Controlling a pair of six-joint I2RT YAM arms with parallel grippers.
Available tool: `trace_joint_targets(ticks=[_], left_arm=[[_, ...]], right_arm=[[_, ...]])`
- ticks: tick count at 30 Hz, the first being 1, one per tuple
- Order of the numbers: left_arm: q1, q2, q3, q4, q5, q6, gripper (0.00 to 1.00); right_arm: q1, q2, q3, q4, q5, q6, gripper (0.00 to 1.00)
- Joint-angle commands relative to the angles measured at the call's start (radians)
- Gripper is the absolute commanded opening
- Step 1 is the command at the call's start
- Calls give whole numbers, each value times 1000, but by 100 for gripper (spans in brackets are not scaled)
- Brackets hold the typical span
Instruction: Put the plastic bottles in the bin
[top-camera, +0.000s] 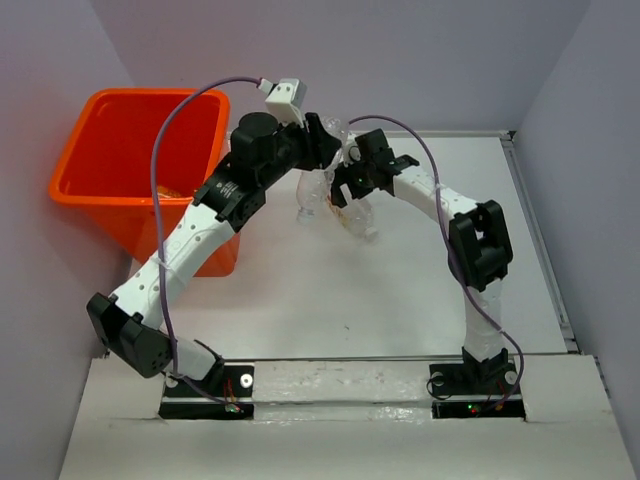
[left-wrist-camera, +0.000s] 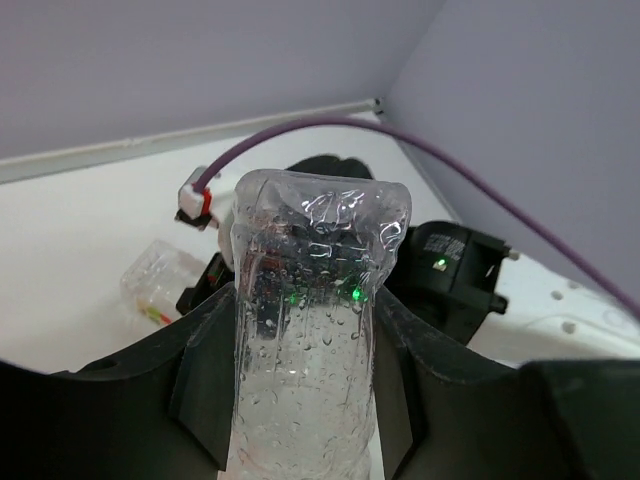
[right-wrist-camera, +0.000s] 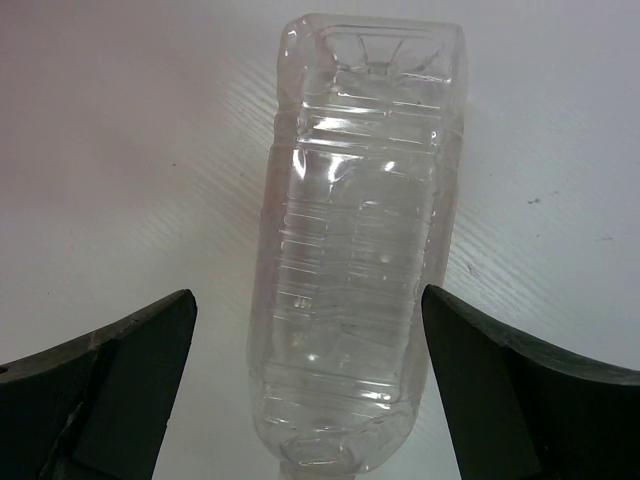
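Observation:
My left gripper (top-camera: 322, 143) is shut on a clear unlabelled plastic bottle (left-wrist-camera: 310, 300) wet with droplets, and holds it raised above the table right of the bin. The bright orange bin (top-camera: 90, 160) stands at the far left. My right gripper (right-wrist-camera: 308, 300) is open, its jaws wide on either side of a clear ribbed bottle (right-wrist-camera: 360, 250) lying on the table, not touching it. In the top view the right gripper (top-camera: 347, 190) hangs over a single clear bottle (top-camera: 318, 203). The lower part of the held bottle (left-wrist-camera: 160, 280) shows below the left gripper.
The two grippers are close together near the table's far middle; the right arm's wrist (left-wrist-camera: 455, 265) shows just behind the held bottle. A purple cable (top-camera: 190, 105) loops over the bin. Grey walls close the table at the back and right.

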Motion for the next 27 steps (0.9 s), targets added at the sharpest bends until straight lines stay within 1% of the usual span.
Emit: trace_joint_targets(ticks=[1,2,4,6,7,8,9,10,13,14,16,17,18,19,20,21,23,24,25,26,27], left_arm=[[-15,-65,192,55,4,-2,32],[-12,-76,212,58,-56,16,32],[-7,-97,298,25,-204,53,32],[21,-94,365,-49,-246,81,32],[66,-90,431,-74,-259,85,32],[96,-87,454,-95,-291,87,32],[129,-90,474,-120,-306,87,32],[199,-93,494,-126,-337,85,32],[289,-99,501,-141,-400,100,32],[332,-102,495,-138,-458,111,32],[358,-114,440,-117,-531,140,33],[369,-119,417,-105,-603,146,33],[381,-122,394,-79,-631,153,33],[401,-119,360,-69,-654,160,33],[412,-116,346,-48,-700,165,33],[430,-110,318,-34,-732,180,33],[444,-104,283,24,-768,203,33],[450,-99,265,44,-788,214,33],[452,-96,220,60,-821,225,34],[455,-97,196,78,-831,219,35],[458,-100,168,89,-831,216,42]], right_arm=[[18,39,75,-10,82,-52,100],[18,51,81,-24,139,-60,100],[28,79,95,-33,185,-86,100],[28,88,98,-36,208,-96,100],[28,93,103,-38,208,-98,100],[28,108,107,-41,236,-100,100],[28,114,113,-43,231,-101,100],[28,122,121,-46,227,-101,100],[28,150,132,-52,222,-90,100],[28,151,129,-52,177,-87,100],[28,150,123,-49,167,-72,100],[28,147,114,-47,166,-66,98],[28,141,106,-41,167,-60,95],[28,119,94,-33,167,-46,88],[28,105,71,-12,172,-38,84],[28,72,58,6,172,-23,73],[28,27,29,34,163,-5,65],[28,1,-10,49,161,5,55],[28,-55,-31,65,161,24,51],[28,-86,-49,98,164,34,47],[28,-115,-67,109,162,44,44]])
